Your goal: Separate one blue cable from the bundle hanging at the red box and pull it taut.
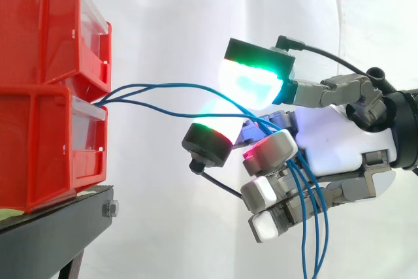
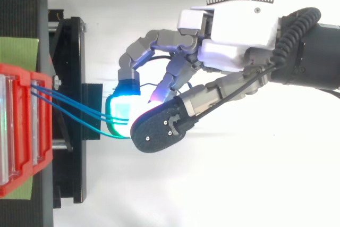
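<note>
Several thin blue cables (image 1: 170, 84) come out between two stacked red bins (image 1: 39, 148) at the left and arc right into my hand (image 1: 339, 142). They run through the gap between a green-cyan glowing pad (image 1: 255, 76) above and a rounded pad (image 1: 209, 136) below. From there they pass behind the curled lower fingers (image 1: 268, 191) and hang down past the bottom edge. From above, the cables (image 2: 74, 100) run as a close bundle from the red bin (image 2: 16, 131) to the glowing fingertips (image 2: 127, 86). The hand (image 2: 239, 30) is curled round them, right of the bins.
The bins rest on a black stand (image 1: 59, 227) with a bolt at its front corner. From above, the stand's black frame (image 2: 69, 78) juts right toward the hand, and a green sheet (image 2: 18, 51) lies under the bins. A white curtain hangs behind.
</note>
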{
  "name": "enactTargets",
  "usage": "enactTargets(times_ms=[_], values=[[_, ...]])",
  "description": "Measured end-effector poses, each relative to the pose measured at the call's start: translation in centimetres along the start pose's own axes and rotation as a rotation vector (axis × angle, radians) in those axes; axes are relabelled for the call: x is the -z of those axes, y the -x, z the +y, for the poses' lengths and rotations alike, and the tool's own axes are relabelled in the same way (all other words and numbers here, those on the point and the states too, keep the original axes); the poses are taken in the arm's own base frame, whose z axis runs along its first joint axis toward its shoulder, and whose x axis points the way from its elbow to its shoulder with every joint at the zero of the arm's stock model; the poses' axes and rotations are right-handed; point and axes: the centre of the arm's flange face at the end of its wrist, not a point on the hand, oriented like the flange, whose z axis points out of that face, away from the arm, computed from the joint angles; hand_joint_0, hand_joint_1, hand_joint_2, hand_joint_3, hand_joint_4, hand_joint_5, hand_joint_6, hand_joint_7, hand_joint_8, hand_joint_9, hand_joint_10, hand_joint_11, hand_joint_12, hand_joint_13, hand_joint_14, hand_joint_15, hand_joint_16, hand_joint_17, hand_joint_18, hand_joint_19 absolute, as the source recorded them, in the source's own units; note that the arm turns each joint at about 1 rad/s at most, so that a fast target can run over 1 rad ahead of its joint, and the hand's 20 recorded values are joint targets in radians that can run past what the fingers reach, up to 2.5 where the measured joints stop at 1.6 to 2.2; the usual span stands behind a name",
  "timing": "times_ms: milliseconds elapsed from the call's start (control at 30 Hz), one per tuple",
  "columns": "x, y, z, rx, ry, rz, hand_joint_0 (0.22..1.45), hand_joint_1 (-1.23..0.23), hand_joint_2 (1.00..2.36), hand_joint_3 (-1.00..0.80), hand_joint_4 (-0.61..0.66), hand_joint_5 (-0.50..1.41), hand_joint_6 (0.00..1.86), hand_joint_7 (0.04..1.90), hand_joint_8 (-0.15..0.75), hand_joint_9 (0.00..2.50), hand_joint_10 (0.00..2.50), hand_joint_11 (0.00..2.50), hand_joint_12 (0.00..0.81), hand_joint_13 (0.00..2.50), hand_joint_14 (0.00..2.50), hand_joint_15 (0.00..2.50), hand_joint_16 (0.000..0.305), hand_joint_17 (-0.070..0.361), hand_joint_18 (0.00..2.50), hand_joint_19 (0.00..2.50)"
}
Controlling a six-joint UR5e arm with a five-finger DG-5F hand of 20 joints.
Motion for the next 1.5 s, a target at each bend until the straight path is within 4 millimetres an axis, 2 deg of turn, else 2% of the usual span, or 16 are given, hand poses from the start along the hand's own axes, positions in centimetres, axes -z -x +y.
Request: enactTargets(times_ms=[67,133,200,433,600,867,900,933,1033,1100,1167,1200,1233,1433,1500], values=[[0.0,0.0,0.0,0.0,0.0,0.0,0.77,-0.85,1.02,-0.27,-0.02,-0.23,0.96,1.01,0.306,1.06,0.02,1.15,0.36,0.93,0.02,0.71,0.052,0.118,0.7,0.57],[0.0,0.0,0.01,0.0,0.0,0.0,0.79,-0.85,1.01,-0.39,0.0,-0.22,0.96,0.89,0.3,1.07,0.02,1.16,0.357,0.93,0.02,0.71,0.052,0.117,0.7,0.57],[0.0,0.01,0.0,0.0,0.0,0.0,0.79,-0.86,1.0,-0.5,0.02,-0.22,0.95,0.91,0.297,1.07,0.01,1.17,0.353,0.93,0.02,0.71,0.052,0.117,0.71,0.56],[0.0,-0.02,0.01,0.0,0.0,0.0,0.65,-0.84,1.0,-0.5,0.05,-0.19,0.94,0.95,0.314,1.14,0.02,1.2,0.351,0.96,0.02,0.71,0.051,0.115,0.73,0.57],[0.0,-0.01,0.0,0.0,0.0,0.0,0.54,-0.74,1.0,-0.5,0.06,-0.18,0.93,0.94,0.33,1.18,0.01,1.19,0.37,0.97,0.02,0.72,0.054,0.122,0.74,0.6],[0.02,-0.03,-0.03,0.0,-0.002,0.0,0.58,-0.81,1.0,-0.5,0.08,-0.21,0.92,0.88,0.314,1.11,0.02,1.17,0.366,0.95,0.02,0.72,0.056,0.125,0.7,0.57],[0.02,-0.02,-0.03,0.0,-0.002,0.0,0.64,-0.73,1.0,-0.5,0.07,-0.21,0.94,0.9,0.312,1.1,0.02,1.18,0.363,0.94,0.02,0.72,0.054,0.122,0.69,0.58],[0.02,-0.01,-0.02,0.0,-0.002,0.0,0.66,-0.72,1.0,-0.5,0.06,-0.21,0.94,0.98,0.315,1.11,0.01,1.16,0.362,0.94,0.02,0.72,0.055,0.123,0.7,0.58],[0.03,-0.01,-0.04,0.0,-0.003,0.001,0.65,-0.72,1.02,-0.3,0.06,-0.22,0.97,0.98,0.323,1.05,0.02,1.15,0.363,0.93,0.02,0.72,0.055,0.125,0.69,0.59],[0.03,-0.01,-0.03,0.0,-0.003,0.001,0.65,-0.72,1.02,-0.27,0.08,-0.23,0.98,0.93,0.321,1.02,0.01,1.15,0.37,0.92,0.02,0.72,0.056,0.126,0.69,0.6],[0.03,0.0,-0.03,0.0,-0.003,0.0,0.65,-0.72,1.01,-0.3,0.11,-0.23,0.97,0.89,0.322,1.0,0.01,1.14,0.366,0.92,0.02,0.73,0.057,0.128,0.68,0.6],[0.02,0.0,-0.03,0.0,-0.003,0.0,0.6,-0.73,1.0,-0.46,0.12,-0.23,0.96,0.87,0.321,1.0,0.01,1.14,0.367,0.91,0.02,0.73,0.057,0.128,0.68,0.61],[0.02,0.0,-0.01,0.0,-0.002,0.0,0.57,-0.71,1.0,-0.5,0.13,-0.23,0.96,0.86,0.327,1.0,0.01,1.14,0.375,0.91,0.02,0.73,0.058,0.13,0.69,0.61],[0.02,-0.01,-0.02,0.0,-0.002,0.0,0.5,-0.63,1.0,-0.5,0.14,-0.23,0.95,0.82,0.345,1.02,0.01,1.12,0.393,0.93,0.02,0.72,0.062,0.139,0.71,0.6],[0.02,-0.02,-0.02,0.0,-0.003,0.0,0.51,-0.52,1.0,-0.5,0.13,-0.23,0.94,0.83,0.344,1.05,0.01,1.14,0.389,0.93,0.02,0.72,0.061,0.137,0.71,0.6]])
